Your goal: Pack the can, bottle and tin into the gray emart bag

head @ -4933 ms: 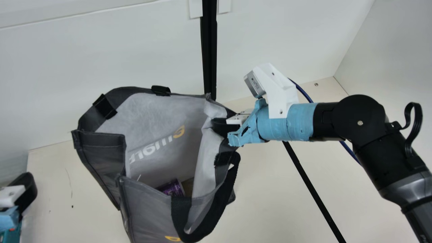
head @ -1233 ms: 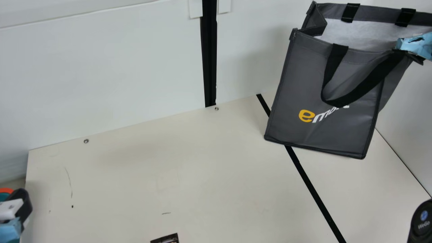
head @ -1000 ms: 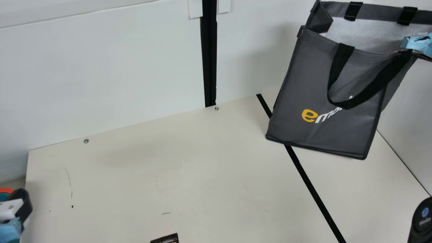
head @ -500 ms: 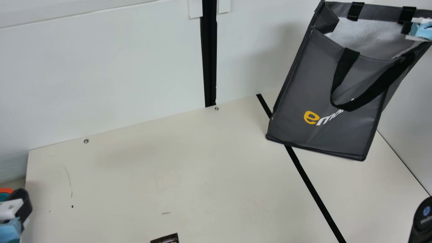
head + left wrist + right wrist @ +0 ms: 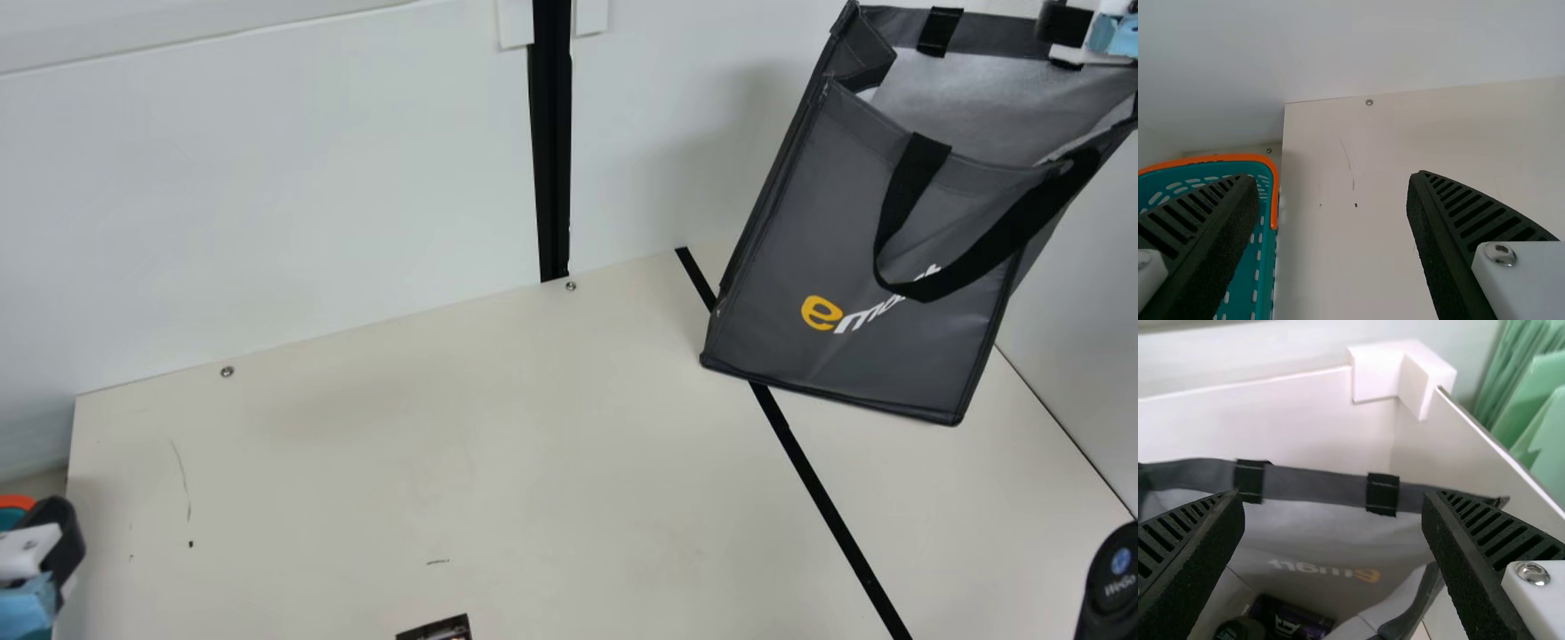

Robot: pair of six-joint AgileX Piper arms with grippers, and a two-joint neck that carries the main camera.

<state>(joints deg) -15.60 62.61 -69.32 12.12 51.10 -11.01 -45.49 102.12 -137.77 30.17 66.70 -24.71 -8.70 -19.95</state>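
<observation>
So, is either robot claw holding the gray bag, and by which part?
Nothing is held: the right gripper is open near the top of the bag, the left gripper open and empty.

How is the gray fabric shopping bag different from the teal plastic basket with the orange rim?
The gray fabric bag has solid sides; the teal plastic basket has slotted ones.
The bag carries black strap handles near its top edge, while the basket is edged in orange.
The bag is toward my right, the basket toward my left.
Both are open at the top.
</observation>
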